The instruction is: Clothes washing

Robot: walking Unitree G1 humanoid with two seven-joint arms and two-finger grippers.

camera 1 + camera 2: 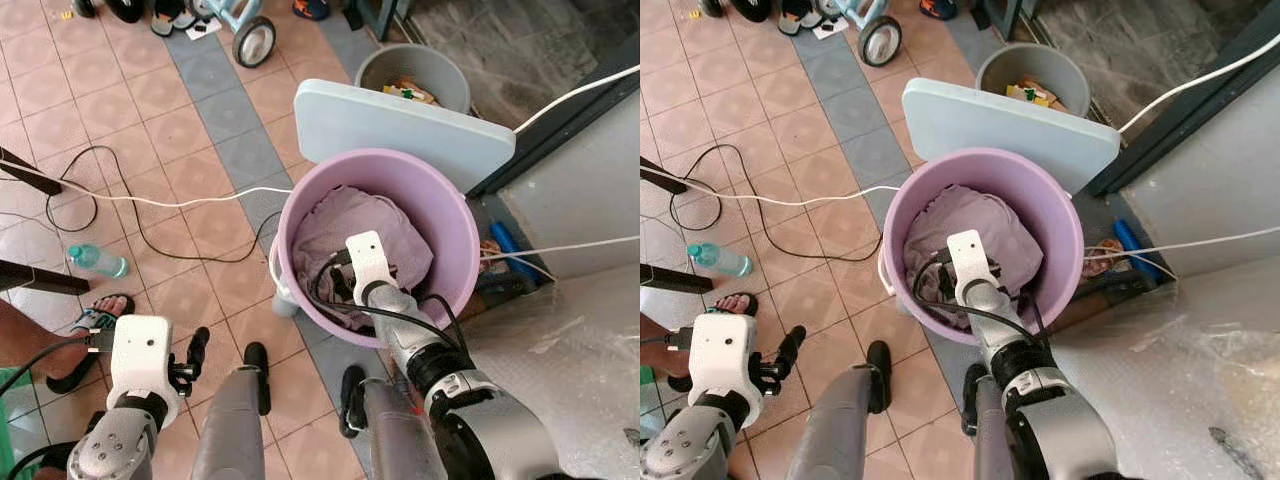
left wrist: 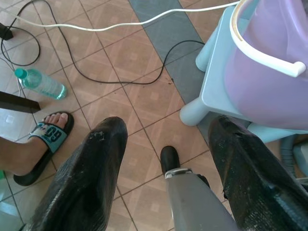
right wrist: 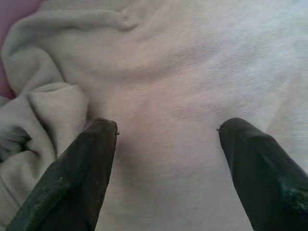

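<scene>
A purple bucket (image 1: 455, 215) stands on a pale blue stool (image 2: 219, 91) in front of me, with a crumpled grey-lilac cloth (image 1: 340, 220) inside. My right arm reaches down into the bucket. In the right wrist view my right gripper (image 3: 168, 127) is open, its two black fingers (image 3: 91, 159) spread just over the cloth (image 3: 183, 72) with nothing between them. My left gripper (image 1: 192, 362) hangs low at my left side above the tiled floor. It is open (image 2: 166, 127) and holds nothing.
A light blue board (image 1: 400, 125) leans behind the bucket, and a grey tub (image 1: 412, 75) sits beyond it. Cables (image 1: 150, 200) cross the floor. A water bottle (image 1: 97, 261) and a person's sandalled foot (image 1: 95, 325) are at the left. Plastic-wrapped bulk (image 1: 570, 340) lies at the right.
</scene>
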